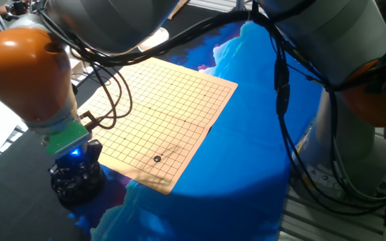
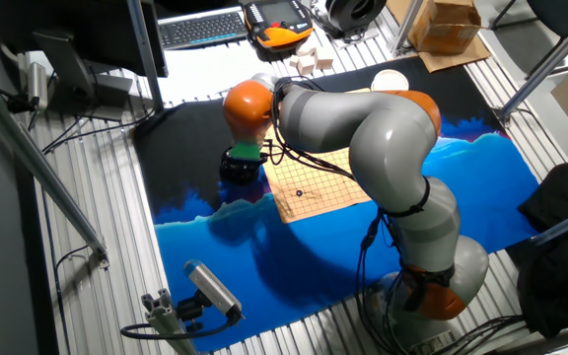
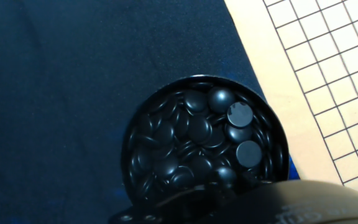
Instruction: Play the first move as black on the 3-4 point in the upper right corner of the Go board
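A tan Go board [image 1: 163, 110] lies on the blue cloth. One small black stone [image 1: 157, 158] sits on the board near its front corner; it also shows in the other fixed view [image 2: 300, 193]. A round black bowl [image 3: 204, 146] full of black stones stands just off the board's left edge. My gripper [image 1: 76, 169] hangs right over the bowl [image 1: 72, 191], low and close to it. In the hand view the fingers do not show; only a dark blurred part of the hand [image 3: 260, 208] covers the bowl's near rim. I cannot tell whether the jaws are open.
Blue cloth [image 1: 246, 154] covers the table to the right of the board, and black cloth [image 3: 61, 93] lies to the left of the bowl. Cables [image 1: 283, 100] hang from the arm over the cloth. A white bowl [image 2: 390, 79] stands beyond the board's far side.
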Robot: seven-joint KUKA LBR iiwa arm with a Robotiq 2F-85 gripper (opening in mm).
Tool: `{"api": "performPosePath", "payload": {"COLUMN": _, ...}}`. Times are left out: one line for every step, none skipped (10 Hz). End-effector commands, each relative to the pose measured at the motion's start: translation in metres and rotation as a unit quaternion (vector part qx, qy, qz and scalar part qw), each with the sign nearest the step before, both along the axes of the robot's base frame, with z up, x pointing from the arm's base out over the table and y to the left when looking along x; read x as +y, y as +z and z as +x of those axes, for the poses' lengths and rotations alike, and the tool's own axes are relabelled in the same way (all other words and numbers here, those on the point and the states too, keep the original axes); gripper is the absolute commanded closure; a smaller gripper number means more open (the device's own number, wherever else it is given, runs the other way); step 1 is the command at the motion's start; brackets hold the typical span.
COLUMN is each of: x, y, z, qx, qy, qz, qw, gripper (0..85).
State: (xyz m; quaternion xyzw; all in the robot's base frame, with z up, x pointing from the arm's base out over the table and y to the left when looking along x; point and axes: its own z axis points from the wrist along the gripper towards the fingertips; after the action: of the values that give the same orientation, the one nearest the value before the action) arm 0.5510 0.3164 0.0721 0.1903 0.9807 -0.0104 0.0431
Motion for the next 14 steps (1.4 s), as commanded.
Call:
{"api": "performPosePath", "payload": {"x": 0.0001, "y": 0.0001, "z": 0.0002, "qx": -0.001, "qy": -0.001, "qz": 0.0, "qw": 1.0, "gripper": 51.0}}
{"api": "performPosePath", "payload": {"x": 0.0004, "y": -0.001, "z": 0.0005, "qx": -0.007, "qy": -0.004, "qz": 0.003, "qw": 1.0, "gripper": 51.0}}
{"api": "performPosePath", "payload": {"x": 0.0011, "y": -0.0013, "z": 0.0008, "qx": -0.008, "qy": -0.006, "qz": 0.002, "qw": 1.0, "gripper": 51.0}}
{"api": "performPosePath", "payload": {"x": 0.0017, "y": -0.0013, "z": 0.0008, "qx": -0.008, "qy": -0.007, "qz": 0.006, "qw": 0.9999, "gripper": 51.0}}
{"api": "performPosePath", "payload": {"x": 0.0024, "y": -0.0016, "z": 0.001, "qx": -0.008, "qy": -0.007, "qz": 0.007, "qw": 0.9999, "gripper": 51.0}}
{"api": "performPosePath", "payload": {"x": 0.003, "y": -0.0033, "z": 0.0013, "qx": -0.01, "qy": -0.008, "qz": 0.005, "qw": 0.9999, "gripper": 51.0}}
{"api": "performPosePath", "payload": {"x": 0.0029, "y": -0.0035, "z": 0.0014, "qx": -0.01, "qy": -0.009, "qz": 0.002, "qw": 0.9999, "gripper": 51.0}}
{"api": "performPosePath", "payload": {"x": 0.0029, "y": -0.0035, "z": 0.0014, "qx": -0.006, "qy": -0.009, "qz": 0.003, "qw": 0.9999, "gripper": 51.0}}
{"api": "performPosePath", "payload": {"x": 0.0029, "y": -0.0035, "z": 0.0014, "qx": -0.001, "qy": -0.012, "qz": 0.011, "qw": 0.9999, "gripper": 51.0}}
{"api": "performPosePath", "payload": {"x": 0.0029, "y": -0.0035, "z": 0.0014, "qx": 0.005, "qy": -0.015, "qz": 0.014, "qw": 0.9998, "gripper": 51.0}}
{"api": "performPosePath", "payload": {"x": 0.0029, "y": -0.0035, "z": 0.0014, "qx": 0.013, "qy": -0.018, "qz": 0.024, "qw": 0.9995, "gripper": 51.0}}
{"api": "performPosePath", "payload": {"x": 0.0029, "y": -0.0035, "z": 0.0014, "qx": 0.02, "qy": -0.015, "qz": 0.028, "qw": 0.9993, "gripper": 51.0}}
{"api": "performPosePath", "payload": {"x": 0.0029, "y": -0.0035, "z": 0.0014, "qx": 0.029, "qy": -0.015, "qz": 0.02, "qw": 0.9993, "gripper": 51.0}}
{"api": "performPosePath", "payload": {"x": 0.0029, "y": -0.0035, "z": 0.0014, "qx": 0.036, "qy": -0.015, "qz": 0.026, "qw": 0.9989, "gripper": 51.0}}
